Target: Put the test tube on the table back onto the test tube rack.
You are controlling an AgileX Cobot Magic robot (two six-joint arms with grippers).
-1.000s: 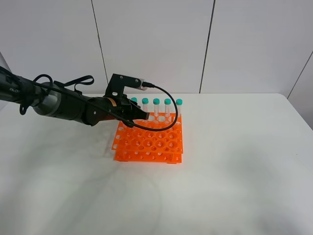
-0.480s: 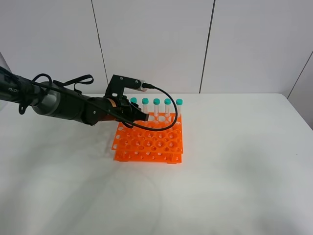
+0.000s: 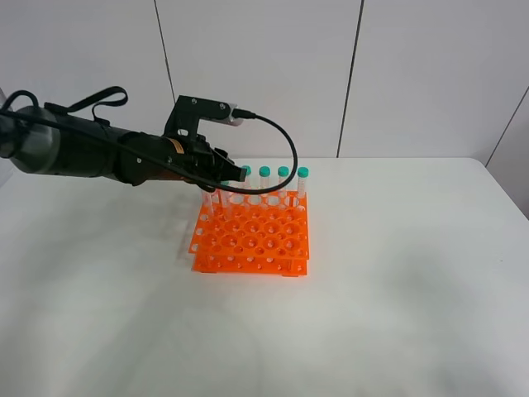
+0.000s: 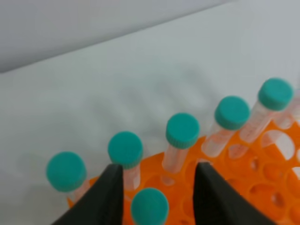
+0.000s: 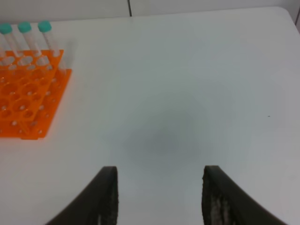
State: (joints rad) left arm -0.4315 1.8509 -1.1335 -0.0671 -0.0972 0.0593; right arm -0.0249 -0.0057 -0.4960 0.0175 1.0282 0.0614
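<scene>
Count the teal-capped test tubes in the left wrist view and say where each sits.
6. Five stand in one row along the test tube rack's wall-side edge; the sixth stands one row in, between the left fingers. Others may be hidden.

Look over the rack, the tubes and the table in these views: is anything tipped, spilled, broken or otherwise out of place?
Nothing stands out. The capped test tubes stand upright in the orange test tube rack, none lies on the table, and nothing is spilled. The left gripper is open above one tube.

Lab bench, orange test tube rack, capped tubes, white table
</scene>
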